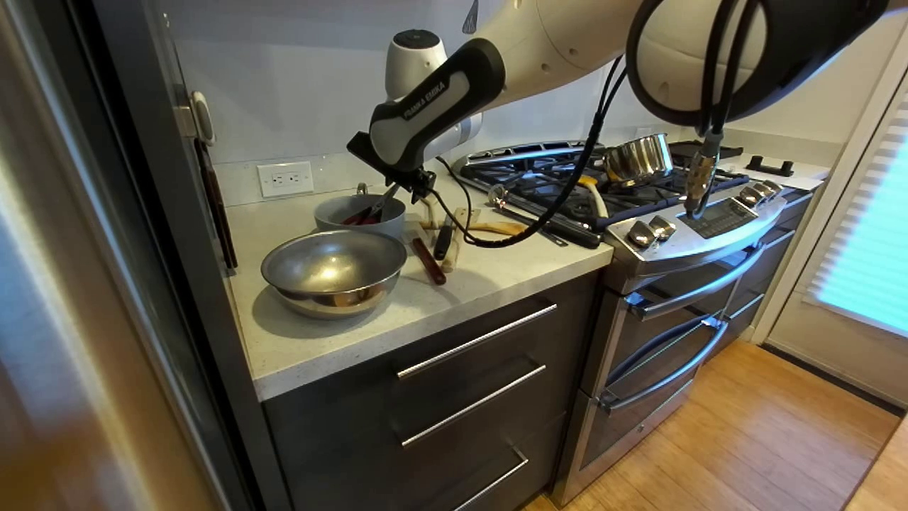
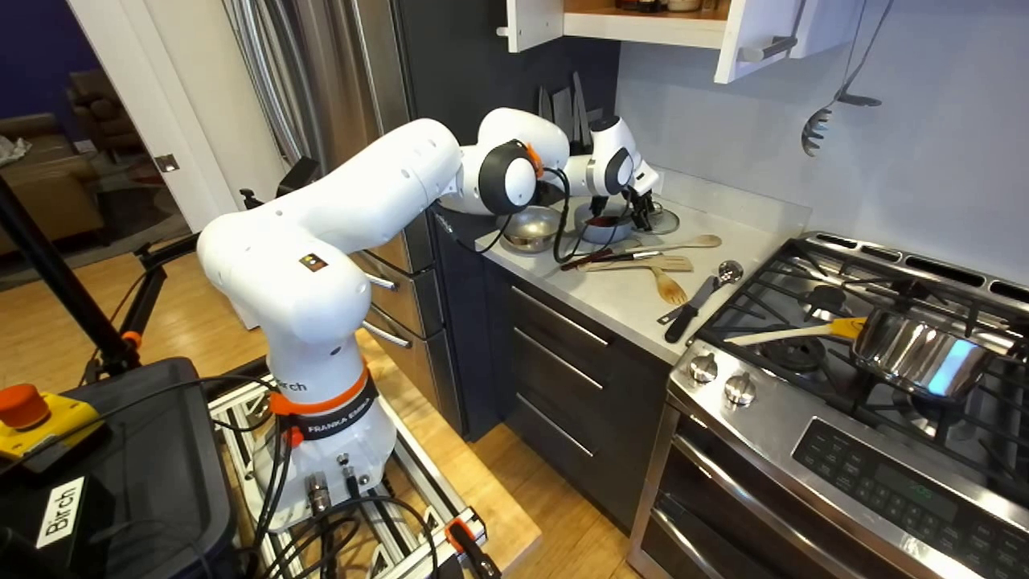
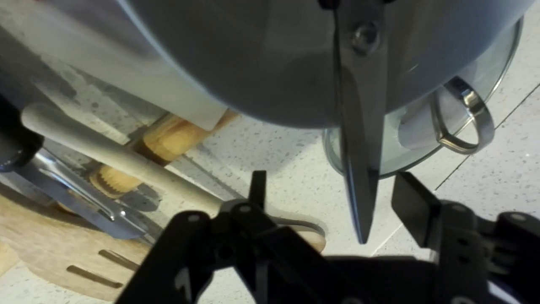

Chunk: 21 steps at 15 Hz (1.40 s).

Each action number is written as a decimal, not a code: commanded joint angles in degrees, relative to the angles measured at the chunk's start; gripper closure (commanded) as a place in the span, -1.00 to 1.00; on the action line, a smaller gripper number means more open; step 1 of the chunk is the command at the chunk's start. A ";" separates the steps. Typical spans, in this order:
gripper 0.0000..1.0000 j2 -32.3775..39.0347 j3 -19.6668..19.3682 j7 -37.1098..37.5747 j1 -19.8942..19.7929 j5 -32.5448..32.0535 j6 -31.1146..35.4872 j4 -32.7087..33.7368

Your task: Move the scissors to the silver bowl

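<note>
The scissors (image 1: 377, 206) lean in a grey bowl (image 1: 386, 226), dark red handles down inside and blades pointing up over its rim. In the wrist view the scissors' blades (image 3: 363, 109) reach down between my fingers; the handles are mostly cut off at the top edge. My gripper (image 3: 331, 190) is open, with one finger on each side of the blade tips and a gap on both sides. The wide silver bowl (image 1: 333, 270) stands upright beside the grey bowl, and also shows in an exterior view (image 2: 530, 233). It is out of the wrist view.
A glass lid with a metal handle (image 3: 468, 118) lies beside the grey bowl. Wooden utensils (image 2: 671, 264), dark-handled tools and a red-handled tool (image 1: 428, 262) lie on the counter. A stove with a steel pot (image 2: 920, 354) adjoins the counter. A wall stands behind.
</note>
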 commanded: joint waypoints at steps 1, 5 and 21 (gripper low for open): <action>0.09 3.20 -0.48 1.35 -0.49 -0.45 2.32 4.58; 0.71 2.55 -1.27 2.24 0.09 -0.76 2.03 5.28; 0.93 -9.55 14.09 -15.66 -3.83 8.09 2.65 -0.79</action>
